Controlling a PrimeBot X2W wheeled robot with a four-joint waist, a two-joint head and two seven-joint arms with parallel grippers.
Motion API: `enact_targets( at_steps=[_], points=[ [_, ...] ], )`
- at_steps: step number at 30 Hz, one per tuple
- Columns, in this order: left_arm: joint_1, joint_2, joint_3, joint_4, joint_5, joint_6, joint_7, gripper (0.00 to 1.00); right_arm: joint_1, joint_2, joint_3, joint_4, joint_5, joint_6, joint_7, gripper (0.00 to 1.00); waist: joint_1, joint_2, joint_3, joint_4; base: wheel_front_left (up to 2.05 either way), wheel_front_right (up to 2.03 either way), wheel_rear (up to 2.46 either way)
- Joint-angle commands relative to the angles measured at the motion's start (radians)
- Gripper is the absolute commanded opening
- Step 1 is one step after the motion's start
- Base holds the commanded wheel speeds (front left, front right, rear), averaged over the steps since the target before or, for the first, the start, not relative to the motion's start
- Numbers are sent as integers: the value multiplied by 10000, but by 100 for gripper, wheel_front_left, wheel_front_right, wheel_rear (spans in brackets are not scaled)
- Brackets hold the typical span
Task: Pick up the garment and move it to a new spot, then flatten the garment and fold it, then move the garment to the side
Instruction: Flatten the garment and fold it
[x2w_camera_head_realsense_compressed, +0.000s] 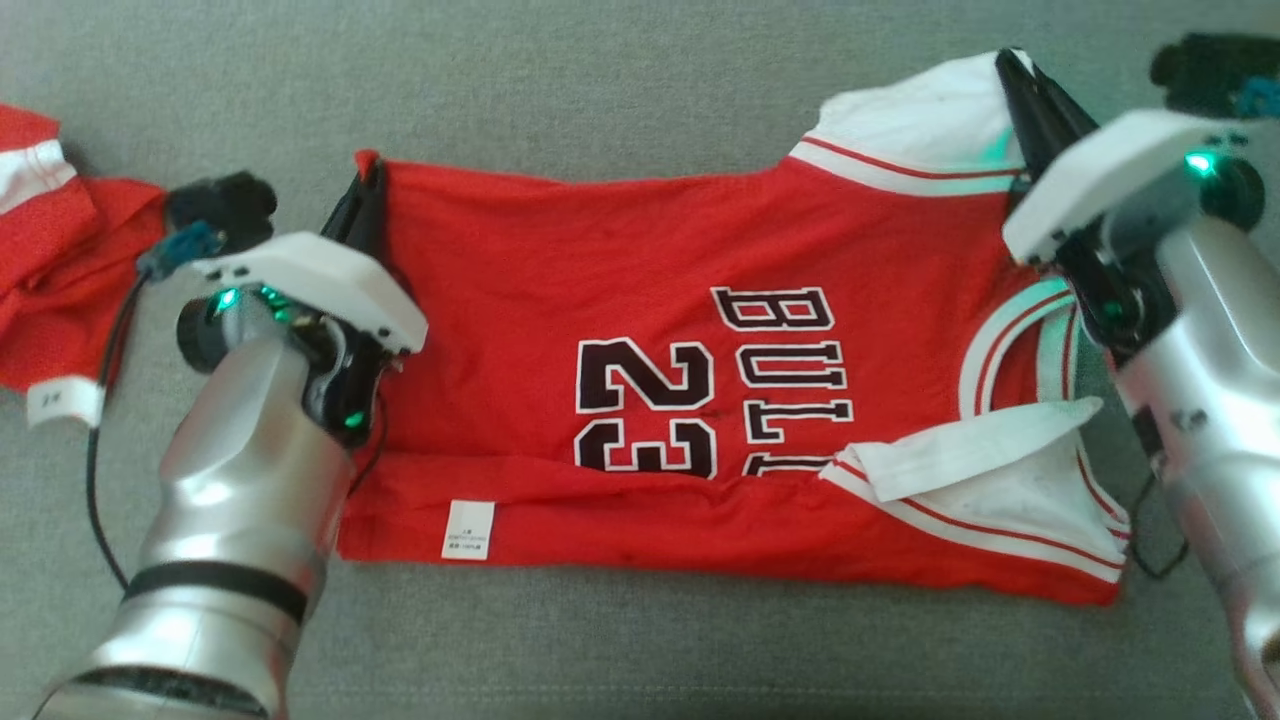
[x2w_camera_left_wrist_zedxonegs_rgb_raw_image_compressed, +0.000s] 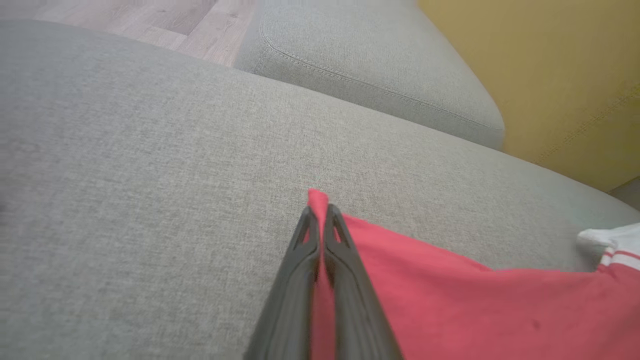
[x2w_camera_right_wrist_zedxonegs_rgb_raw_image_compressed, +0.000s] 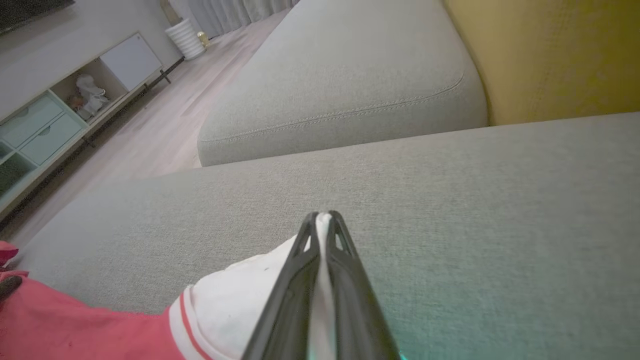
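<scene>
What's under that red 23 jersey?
Grey sofa cushion shows all around the jersey, so it lies on that. Its near edge is folded over, hiding part of the digits; anything beneath the cloth is covered.

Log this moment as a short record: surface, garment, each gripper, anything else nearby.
surface: grey fabric sofa cushion
garment: red basketball jersey with white trim, spread flat sideways, near edge folded over its black lettering
left gripper: shut on the jersey's far hem corner
right gripper: shut on the jersey's far white sleeve
other: second red-and-white garment, bunched at the cushion's left
</scene>
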Motion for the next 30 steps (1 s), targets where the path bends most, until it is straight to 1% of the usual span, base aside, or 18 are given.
enact_targets(
  at_steps=[1, 7, 8, 10, 12, 15, 19, 21, 26, 30],
  points=[
    [23, 531, 258, -515, -120, 12, -143, 0, 319, -124, 78, -696, 205, 75, -203, 0, 0, 0, -139, -80, 0, 0, 0],
    [1129, 714, 506, -1614, -517, 21, -203, 0, 1864, -514, -70, -2519, 879, 75, -448, 0, 0, 0, -432, -227, 0, 0, 0],
    [1129, 714, 506, -1614, -517, 21, -203, 0, 1864, -514, -70, -2519, 879, 75, -448, 0, 0, 0, -432, -227, 0, 0, 0],
    [1597, 737, 623, -2069, -728, 31, -179, 0, 2515, -645, -134, -3151, 981, 75, -378, 0, 0, 0, -503, -264, 0, 0, 0],
    [2101, 810, 642, -2533, -814, 109, -56, 0, 3152, -872, -198, -3762, 733, 75, -368, 0, 0, 0, -551, -300, 0, 0, 0],
    [2878, 945, 673, -3313, -875, 353, 78, 0, 4169, -1010, -451, -4674, 421, 75, -319, 0, 0, 0, -587, -350, 0, 0, 0],
    [3831, 1090, 784, -4350, -1055, 728, 376, 0, 5457, -892, -858, -5744, 215, 75, 22, 0, 0, 0, -564, -393, 0, 0, 0],
    [4250, 1132, 834, -4876, -1201, 844, 581, 0, 5975, -778, -1105, -6183, 94, 75, 138, 0, 0, 0, -537, -407, 0, 0, 0],
    [5206, 1302, 872, -6020, -1380, 1257, 1108, 0, 7031, -350, -1706, -6879, -321, 75, 447, 0, 0, 0, -521, -465, 0, 0, 0],
    [5817, 1438, 956, -6653, -1456, 1582, 1312, 0, 7691, -3, -1993, -7263, -620, 75, 771, 0, 0, 0, -535, -524, 0, 0, 0]
  ],
)
